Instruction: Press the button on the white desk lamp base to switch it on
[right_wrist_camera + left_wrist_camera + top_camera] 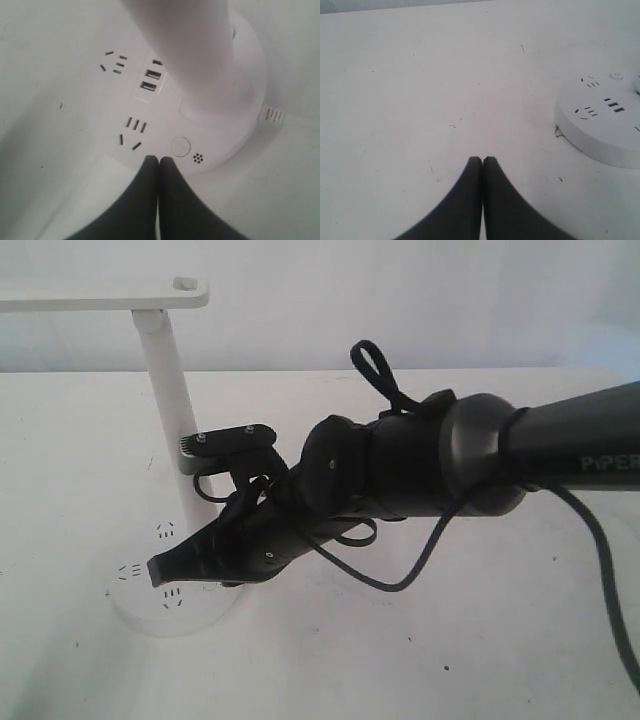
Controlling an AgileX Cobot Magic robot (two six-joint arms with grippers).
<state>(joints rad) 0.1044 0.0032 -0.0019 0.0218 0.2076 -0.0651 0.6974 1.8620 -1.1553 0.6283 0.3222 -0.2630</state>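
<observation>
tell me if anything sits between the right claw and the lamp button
Nothing visible does. The shut right claw sits just beside the button on the white desk lamp base, with only bare base surface between them. The stem rises beyond the button.

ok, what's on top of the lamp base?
Seen on the base: socket slots, USB ports, the button, a small hole cluster and the stem. The stem hides the top behind it, and the shut right gripper covers some rim near the button.
</observation>
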